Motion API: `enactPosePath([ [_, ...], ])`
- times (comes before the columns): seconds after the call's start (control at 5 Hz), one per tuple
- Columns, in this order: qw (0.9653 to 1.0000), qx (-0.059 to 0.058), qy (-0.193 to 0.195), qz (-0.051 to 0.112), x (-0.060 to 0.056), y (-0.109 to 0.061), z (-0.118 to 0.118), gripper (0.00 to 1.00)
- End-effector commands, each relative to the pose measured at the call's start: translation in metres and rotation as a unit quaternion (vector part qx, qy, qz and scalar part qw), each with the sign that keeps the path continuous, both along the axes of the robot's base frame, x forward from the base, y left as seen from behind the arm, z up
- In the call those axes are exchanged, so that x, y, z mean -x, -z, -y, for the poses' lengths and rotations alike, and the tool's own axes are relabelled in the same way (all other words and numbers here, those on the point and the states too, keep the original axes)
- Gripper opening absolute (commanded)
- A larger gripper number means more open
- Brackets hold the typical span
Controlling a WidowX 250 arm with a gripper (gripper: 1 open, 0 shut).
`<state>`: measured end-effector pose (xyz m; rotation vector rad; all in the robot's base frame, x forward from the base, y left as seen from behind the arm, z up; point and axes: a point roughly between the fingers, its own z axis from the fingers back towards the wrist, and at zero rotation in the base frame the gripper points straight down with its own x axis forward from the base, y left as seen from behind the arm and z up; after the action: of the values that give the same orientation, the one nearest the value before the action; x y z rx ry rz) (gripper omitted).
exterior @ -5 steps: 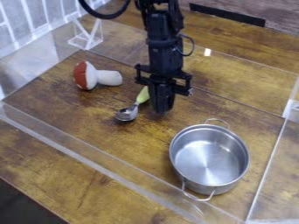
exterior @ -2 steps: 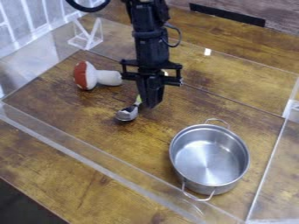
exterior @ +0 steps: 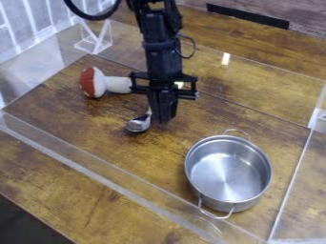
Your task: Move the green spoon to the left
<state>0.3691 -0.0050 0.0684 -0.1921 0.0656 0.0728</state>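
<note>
A mushroom toy (exterior: pixel 95 83) is seen at the left of the table (exterior: pixel 57 119). At the middle, the green spoon (exterior: pixel 137 124) lies on the table with its handle by the closed hand (exterior: pixel 159 113), seemingly to be moved leftward. A pot (exterior: pixel 230 172) is kept well clear at the right.

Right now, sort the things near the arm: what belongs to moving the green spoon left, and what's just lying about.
Job: spoon, gripper.
Lying about: mushroom, pot.
</note>
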Motion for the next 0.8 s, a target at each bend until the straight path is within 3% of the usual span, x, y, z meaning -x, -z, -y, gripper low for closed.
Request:
enactPosePath([
  [0.0,0.9981,-0.004,-0.011,0.061,0.003,-0.062,0.017,0.00],
  [0.2,0.9975,-0.007,-0.016,0.069,0.009,-0.075,0.024,0.00],
  [0.4,0.9976,-0.015,-0.026,0.063,0.015,-0.065,0.032,1.00],
  [0.6,0.9975,-0.024,-0.034,0.056,0.021,-0.052,0.042,1.00],
])
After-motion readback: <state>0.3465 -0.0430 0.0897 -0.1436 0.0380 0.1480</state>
